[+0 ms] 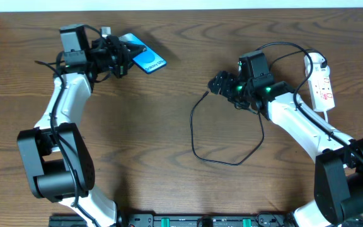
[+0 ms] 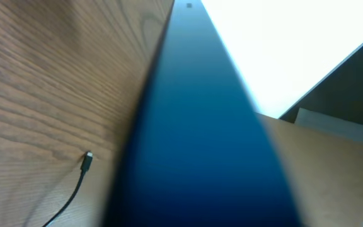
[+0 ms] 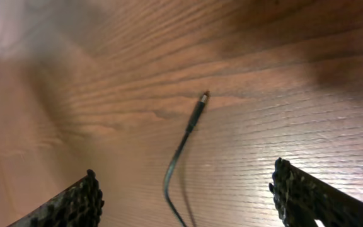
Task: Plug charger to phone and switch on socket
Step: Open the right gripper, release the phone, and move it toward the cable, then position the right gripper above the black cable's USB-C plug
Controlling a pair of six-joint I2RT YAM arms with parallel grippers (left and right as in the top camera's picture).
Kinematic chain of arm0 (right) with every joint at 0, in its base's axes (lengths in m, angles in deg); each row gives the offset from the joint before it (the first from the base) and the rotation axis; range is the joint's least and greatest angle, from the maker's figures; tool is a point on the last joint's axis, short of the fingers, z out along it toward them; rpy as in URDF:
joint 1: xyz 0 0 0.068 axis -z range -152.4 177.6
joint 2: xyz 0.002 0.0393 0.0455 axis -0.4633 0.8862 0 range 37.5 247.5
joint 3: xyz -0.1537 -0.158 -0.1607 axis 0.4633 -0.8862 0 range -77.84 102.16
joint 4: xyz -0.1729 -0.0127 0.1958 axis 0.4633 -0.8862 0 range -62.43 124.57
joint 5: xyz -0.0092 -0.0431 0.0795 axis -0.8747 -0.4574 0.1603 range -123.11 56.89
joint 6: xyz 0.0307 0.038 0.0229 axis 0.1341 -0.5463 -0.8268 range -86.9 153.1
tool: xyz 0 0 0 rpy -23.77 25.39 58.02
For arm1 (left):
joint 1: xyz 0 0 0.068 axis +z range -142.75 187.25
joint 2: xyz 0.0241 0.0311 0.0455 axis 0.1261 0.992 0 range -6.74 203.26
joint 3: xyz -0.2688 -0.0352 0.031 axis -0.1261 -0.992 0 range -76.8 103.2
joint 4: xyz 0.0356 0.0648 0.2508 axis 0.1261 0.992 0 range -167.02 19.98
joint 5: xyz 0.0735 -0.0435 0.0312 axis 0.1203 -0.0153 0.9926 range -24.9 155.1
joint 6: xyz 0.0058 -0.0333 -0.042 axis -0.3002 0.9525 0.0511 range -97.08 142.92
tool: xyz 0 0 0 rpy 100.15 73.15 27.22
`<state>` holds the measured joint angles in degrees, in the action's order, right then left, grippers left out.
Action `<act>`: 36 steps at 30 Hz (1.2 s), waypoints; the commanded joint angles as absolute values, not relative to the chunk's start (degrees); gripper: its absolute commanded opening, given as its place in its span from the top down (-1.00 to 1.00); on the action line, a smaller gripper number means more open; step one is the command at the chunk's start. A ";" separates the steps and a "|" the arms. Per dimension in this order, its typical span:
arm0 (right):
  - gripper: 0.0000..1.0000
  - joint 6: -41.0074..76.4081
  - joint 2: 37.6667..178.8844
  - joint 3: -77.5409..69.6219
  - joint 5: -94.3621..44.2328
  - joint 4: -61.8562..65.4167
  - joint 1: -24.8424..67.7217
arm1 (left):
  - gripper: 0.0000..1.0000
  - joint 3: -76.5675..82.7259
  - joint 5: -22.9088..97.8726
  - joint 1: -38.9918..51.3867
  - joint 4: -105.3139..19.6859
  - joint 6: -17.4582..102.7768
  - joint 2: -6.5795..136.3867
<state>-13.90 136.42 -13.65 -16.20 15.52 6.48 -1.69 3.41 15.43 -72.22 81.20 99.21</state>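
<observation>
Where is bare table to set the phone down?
Bare wood: the middle, between the phone in the left hand and the charger loop, and the near edge below that loop. Crowded: the right side, around the right hand and the socket.

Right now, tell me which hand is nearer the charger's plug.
Right. The right hand is open, with the charger's plug lying just ahead of its fingers. The left hand is far off on the other side, shut on the phone.

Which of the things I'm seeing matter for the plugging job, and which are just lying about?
For the job: phone in the left hand; black charger cable; white power strip.
Lying about: nothing else shows, only the wooden table.
</observation>
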 commanded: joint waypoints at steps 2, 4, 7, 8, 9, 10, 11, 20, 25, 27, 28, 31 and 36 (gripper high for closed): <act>-0.71 -7.92 135.24 -13.24 -16.49 14.12 5.58 | 0.87 -1.23 -0.51 16.52 -72.35 78.84 98.49; -0.72 -7.92 135.24 -13.26 -16.51 13.86 5.08 | 0.86 -1.25 -0.48 16.61 -72.33 78.82 98.49; -0.72 -7.94 135.24 -13.41 -16.62 13.90 3.83 | 0.86 -1.25 -0.48 16.61 -72.18 78.43 98.49; -0.72 -7.96 135.24 -13.43 -16.92 13.90 3.44 | 0.86 -1.25 -0.46 16.61 -71.87 78.14 98.49; -0.72 -7.96 135.24 -13.43 -17.23 13.90 3.11 | 0.86 -1.25 -0.48 16.61 -71.68 77.86 98.49; -0.72 -7.96 135.24 -13.43 -17.78 13.90 2.76 | 0.86 -1.25 -0.46 16.61 -71.15 77.29 98.49; -0.72 -7.96 135.24 -13.43 -18.06 13.92 2.52 | 0.86 -1.25 -0.44 16.61 -70.56 76.79 98.49; -0.33 -13.62 135.41 -13.43 -19.11 13.99 1.60 | 0.86 -1.34 -0.27 16.61 -69.53 76.29 98.49; -0.17 -17.69 136.85 -13.46 -19.22 16.13 0.60 | 0.86 -1.34 -0.27 16.61 -69.53 76.29 98.49; -0.15 -17.69 137.47 -13.46 -19.24 17.33 -0.28 | 0.86 -1.34 -0.29 16.59 -69.53 76.29 98.49; -0.15 -17.71 137.84 -13.43 -19.24 18.10 -0.84 | 0.86 -1.34 -0.29 16.59 -69.53 76.29 98.49; -0.15 -17.71 138.45 -13.43 -19.28 18.80 -1.43 | 0.86 -1.34 -0.29 16.61 -69.53 76.29 98.49; -0.15 -17.71 139.74 -13.46 -19.26 18.99 -1.54 | 0.86 -1.34 -0.29 16.61 -69.53 76.29 98.49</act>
